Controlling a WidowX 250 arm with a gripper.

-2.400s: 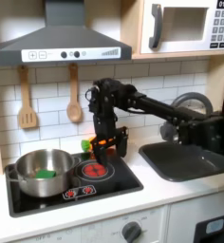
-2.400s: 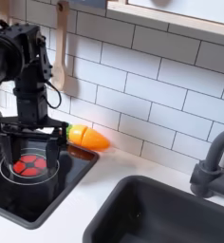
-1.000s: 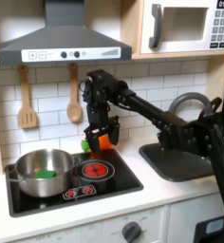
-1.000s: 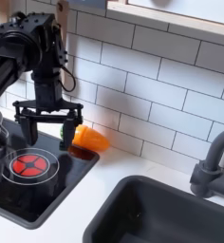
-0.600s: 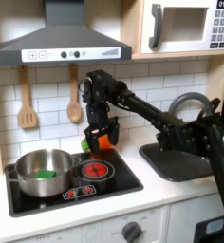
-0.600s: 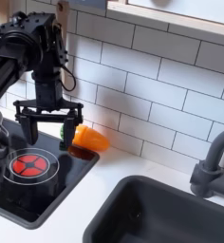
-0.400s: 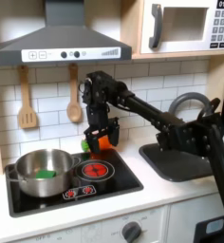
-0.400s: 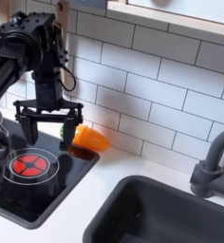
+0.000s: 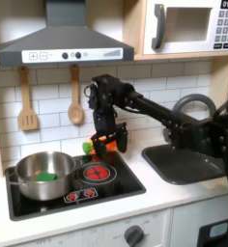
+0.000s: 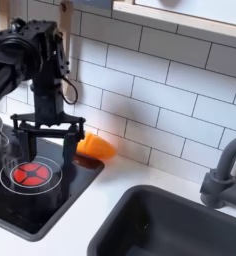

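My black gripper hangs open over the back of the toy stove, its two fingers spread wide just above the red burner. Nothing sits between the fingers. An orange toy carrot lies against the tiled wall just to the second exterior view's right of my right finger, not gripped. In the first exterior view my gripper stands in front of the carrot, whose green top pokes out to the first exterior view's left. The red burner lies just below.
A steel pot holding a green item sits on the stove's left burner. A dark sink with a faucet lies to the right in both exterior views. Wooden utensils hang on the wall under the hood; a microwave sits above.
My gripper has shifted slightly to the second exterior view's left, still open. The carrot has stayed by the wall.
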